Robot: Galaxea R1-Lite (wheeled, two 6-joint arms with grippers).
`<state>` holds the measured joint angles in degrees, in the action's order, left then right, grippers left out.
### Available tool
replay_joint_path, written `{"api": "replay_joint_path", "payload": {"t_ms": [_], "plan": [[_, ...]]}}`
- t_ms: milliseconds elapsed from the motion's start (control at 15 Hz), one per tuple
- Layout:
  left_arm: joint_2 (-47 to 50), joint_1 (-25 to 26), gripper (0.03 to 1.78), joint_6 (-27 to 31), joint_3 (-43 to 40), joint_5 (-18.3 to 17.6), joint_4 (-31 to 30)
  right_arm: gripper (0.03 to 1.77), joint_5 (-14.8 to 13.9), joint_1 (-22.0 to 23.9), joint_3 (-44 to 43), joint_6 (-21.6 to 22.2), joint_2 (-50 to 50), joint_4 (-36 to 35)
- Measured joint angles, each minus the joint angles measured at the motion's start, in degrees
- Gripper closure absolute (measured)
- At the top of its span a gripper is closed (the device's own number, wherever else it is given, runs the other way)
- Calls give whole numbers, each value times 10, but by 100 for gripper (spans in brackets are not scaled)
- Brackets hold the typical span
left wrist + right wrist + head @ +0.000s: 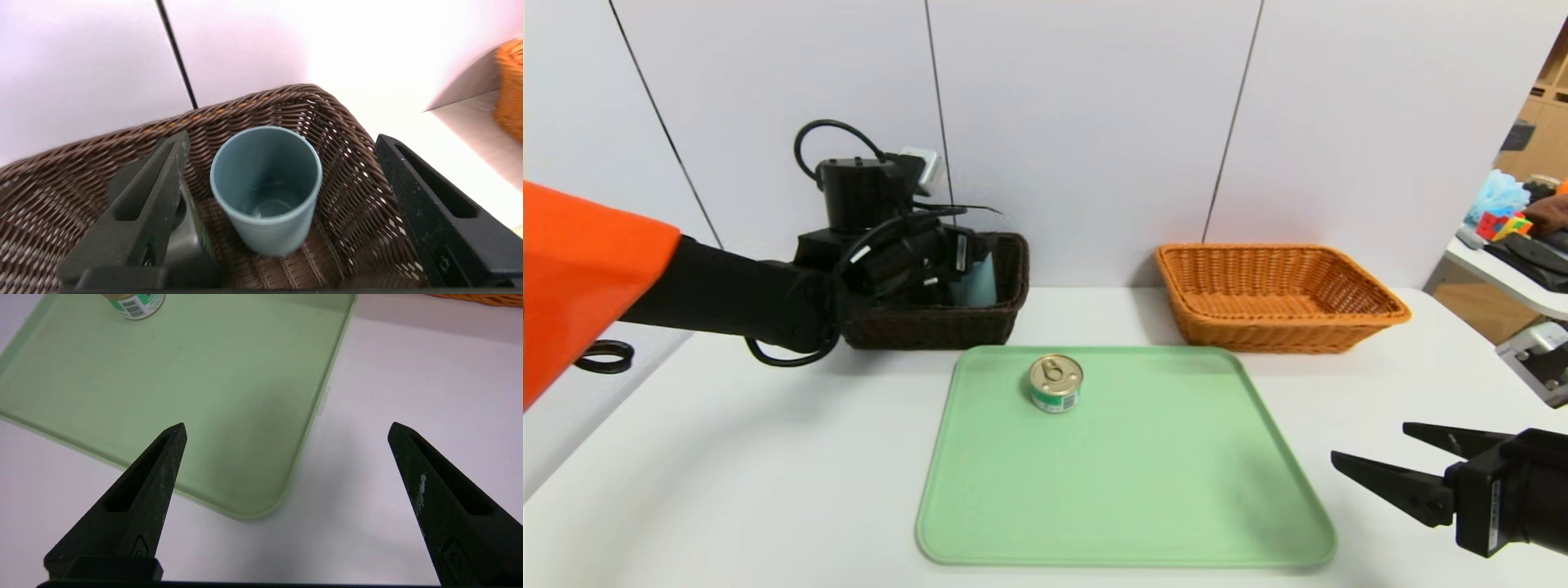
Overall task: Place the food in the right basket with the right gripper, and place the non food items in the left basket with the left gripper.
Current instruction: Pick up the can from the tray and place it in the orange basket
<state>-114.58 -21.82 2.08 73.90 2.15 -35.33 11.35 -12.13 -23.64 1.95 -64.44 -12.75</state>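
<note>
A plain blue-grey cylindrical cup [265, 190] stands upright in the dark brown woven wicker basket [347, 163], between the spread, released fingers of the left gripper [282, 141], touching neither. A black bottle [192, 249] lies beneath one finger. The right gripper [286, 428] hangs with fingers wide apart and empty over the near corner of the pale green plastic tray [245, 416]. Well beyond its fingertips stands the small squat tin can [1055, 382], gold pull-tab lid, green and white label with a barcode; its writing is unreadable. Bare tray surrounds it. The orange-tan wicker basket [1278, 296] sits farther off.
</note>
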Motion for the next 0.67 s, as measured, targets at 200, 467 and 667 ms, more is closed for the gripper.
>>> {"api": "replay_joint_path", "payload": {"t_ms": [200, 467, 667], "plan": [[62, -1, 17, -26, -35, 0, 53, 10, 1, 0, 0, 0, 5, -4], [151, -1, 15, -37, -123, 0, 77, 10, 4, -4, -2, -1, 6, -17], [216, -1, 14, -38, -188, 1, 77, 10, 5, -16, -8, -4, 6, -18]]}}
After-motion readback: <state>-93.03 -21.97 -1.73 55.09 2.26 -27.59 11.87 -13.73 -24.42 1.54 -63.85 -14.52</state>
